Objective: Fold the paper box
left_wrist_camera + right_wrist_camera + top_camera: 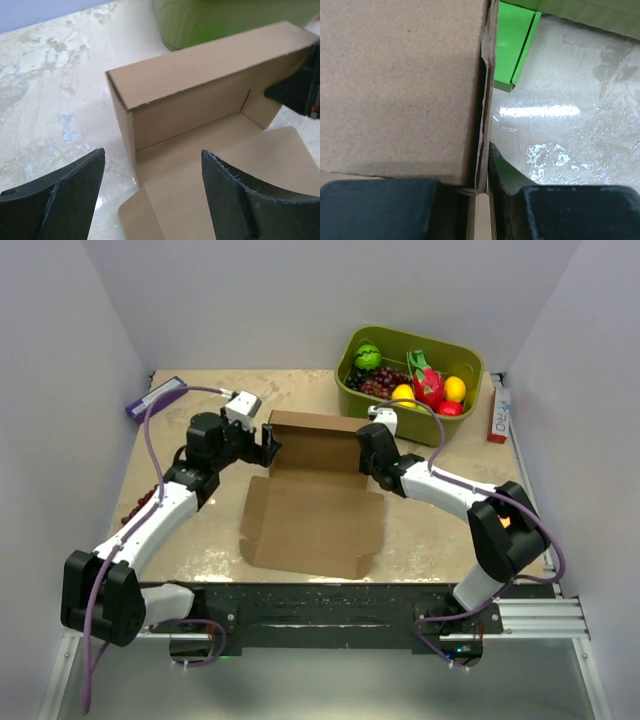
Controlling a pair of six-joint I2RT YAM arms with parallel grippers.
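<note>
The paper box (312, 502) is plain brown cardboard in the middle of the table. Its back half stands up as walls and its front panel lies flat. My left gripper (268, 445) is open at the box's left rear corner and holds nothing. In the left wrist view its fingers (65, 195) spread wide before that corner (120, 100). My right gripper (366, 455) is shut on the box's right side wall. In the right wrist view the wall's edge (482, 125) sits pinched between the fingertips (502, 172). The right gripper also shows in the left wrist view (300, 92).
An olive-green bin (410, 370) of fruit stands at the back right, close behind the box. A small flat green box (512, 50) lies just beyond the right wall. A purple packet (155, 397) lies at the back left and a red-and-white carton (497, 412) at the right edge.
</note>
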